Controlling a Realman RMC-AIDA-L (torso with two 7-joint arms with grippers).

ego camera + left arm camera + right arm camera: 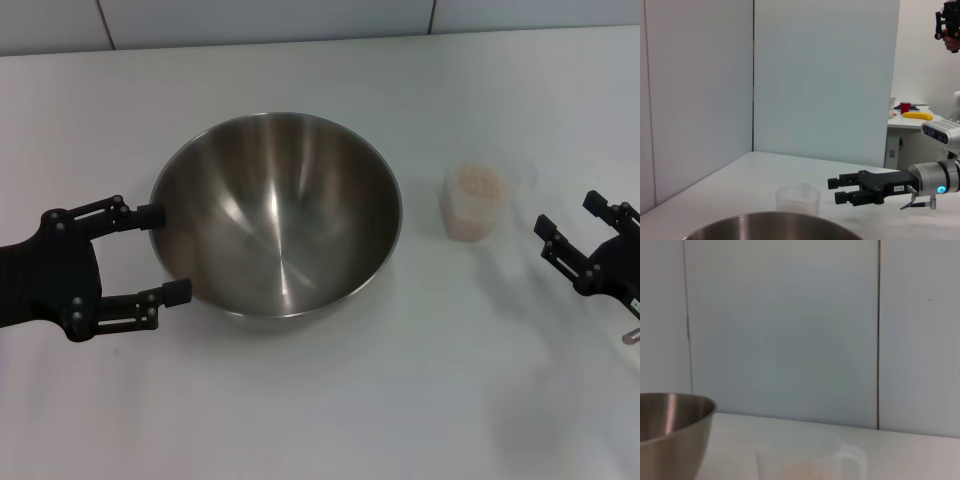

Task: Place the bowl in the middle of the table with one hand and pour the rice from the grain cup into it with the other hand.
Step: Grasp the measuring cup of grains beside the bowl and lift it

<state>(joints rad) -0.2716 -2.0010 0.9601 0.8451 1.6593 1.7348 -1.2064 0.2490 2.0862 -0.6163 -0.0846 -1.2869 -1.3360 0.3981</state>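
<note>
The steel bowl (275, 215) stands on the white table (330, 410), a little left of centre. My left gripper (165, 253) is open at the bowl's left side, its two fingertips (176, 291) over the rim's left edge; I cannot tell if they touch. The clear grain cup (473, 202) holds beige rice (475, 183) and stands upright to the right of the bowl. My right gripper (566, 226) is open to the right of the cup, apart from it. The left wrist view shows the bowl rim (770, 226), the cup (797, 199) and the right gripper (839, 190) beyond them.
Pale wall panels (300, 20) close off the table's far edge. In the right wrist view the bowl (670, 435) and the cup (805, 462) sit before the same wall. A far side table (912, 120) carries a banana and a red cup.
</note>
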